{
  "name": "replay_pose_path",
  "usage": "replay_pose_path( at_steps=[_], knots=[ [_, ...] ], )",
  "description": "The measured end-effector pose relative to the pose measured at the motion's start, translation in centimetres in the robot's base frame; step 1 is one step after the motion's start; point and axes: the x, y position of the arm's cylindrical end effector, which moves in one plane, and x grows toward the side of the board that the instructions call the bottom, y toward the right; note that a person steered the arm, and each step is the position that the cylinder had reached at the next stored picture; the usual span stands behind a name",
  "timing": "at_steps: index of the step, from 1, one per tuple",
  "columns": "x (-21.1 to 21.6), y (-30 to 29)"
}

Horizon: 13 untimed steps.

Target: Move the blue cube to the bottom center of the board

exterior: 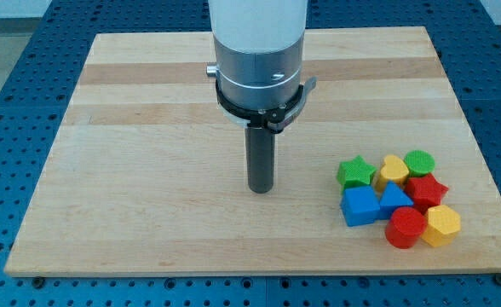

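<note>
The blue cube [359, 205] lies at the left edge of a cluster of blocks near the board's bottom right. A blue triangular block [394, 198] touches its right side, and a green star [355, 172] sits just above it. My tip [260, 189] rests on the wooden board [148, 170] near the bottom centre, well to the left of the blue cube and apart from every block.
The cluster also holds a yellow block [394, 170], a green cylinder [419, 162], a red star [426, 191], a red cylinder [405, 228] and a yellow hexagon [441, 225]. The board's right edge is close to them. A blue pegboard [29, 51] surrounds the board.
</note>
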Motion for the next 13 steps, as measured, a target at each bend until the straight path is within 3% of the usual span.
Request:
replay_pose_path(
  at_steps=[1, 3, 4, 5, 6, 8, 9, 10, 11, 13],
  knots=[
    [-0.1, 0.0],
    [-11.6, 2.0],
    [-13.8, 8.6],
    [-13.4, 17.3],
    [-9.9, 26.4],
    [5.2, 34.1],
    [9.9, 33.1],
    [10.2, 28.1],
    [10.2, 19.4],
    [9.6, 14.7]
  ],
)
